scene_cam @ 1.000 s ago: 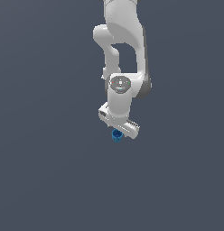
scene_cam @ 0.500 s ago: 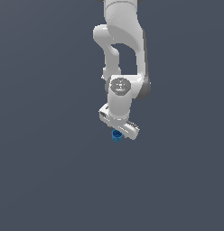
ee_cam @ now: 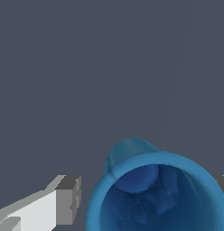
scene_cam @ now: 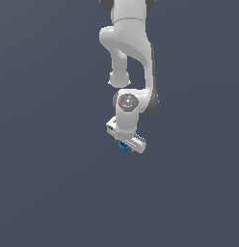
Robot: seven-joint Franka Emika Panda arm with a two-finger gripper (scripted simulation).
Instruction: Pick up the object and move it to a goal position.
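Observation:
The object [scene_cam: 124, 147] is a small bright-blue cup. In the exterior view it peeks out just under the white gripper [scene_cam: 125, 145], near the middle of the picture. The wrist view looks down into its hollow top [ee_cam: 154, 194]. One grey-tipped white finger [ee_cam: 64, 200] sits close against one side of the cup. The edge of the other finger [ee_cam: 223, 181] shows at the opposite side. The cup is between the two open fingers, and the gripper is not yet shut on it. Its base is hidden.
The white arm [scene_cam: 131, 53] hangs down from the top of the exterior view to the gripper. Around it there is only a uniform dark grey-blue surface [scene_cam: 54, 193], with no other objects or edges in sight.

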